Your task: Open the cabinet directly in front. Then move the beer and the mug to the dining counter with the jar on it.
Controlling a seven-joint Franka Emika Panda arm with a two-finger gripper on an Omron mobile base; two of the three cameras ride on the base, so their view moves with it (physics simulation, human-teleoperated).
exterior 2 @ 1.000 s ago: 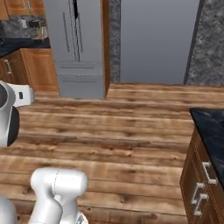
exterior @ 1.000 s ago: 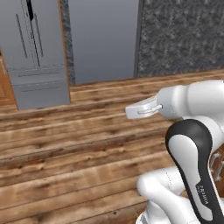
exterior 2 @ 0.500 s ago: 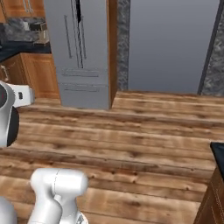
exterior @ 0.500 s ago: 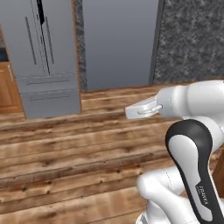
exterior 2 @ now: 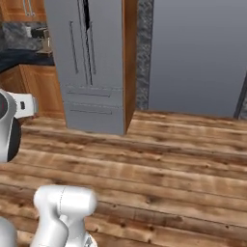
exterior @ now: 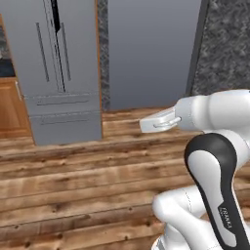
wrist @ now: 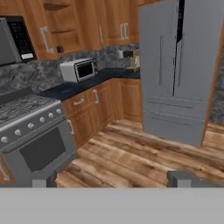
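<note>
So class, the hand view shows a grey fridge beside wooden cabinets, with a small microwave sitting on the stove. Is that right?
Not quite. The grey fridge does stand beside the wooden cabinets, but the hand view shows the small microwave sitting on the dark counter, not on the stove.

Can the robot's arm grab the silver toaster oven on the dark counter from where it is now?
Probably not. The toaster oven sits far across the wood floor, beyond the stove, and the gripper, jaws open, holds nothing.
</note>
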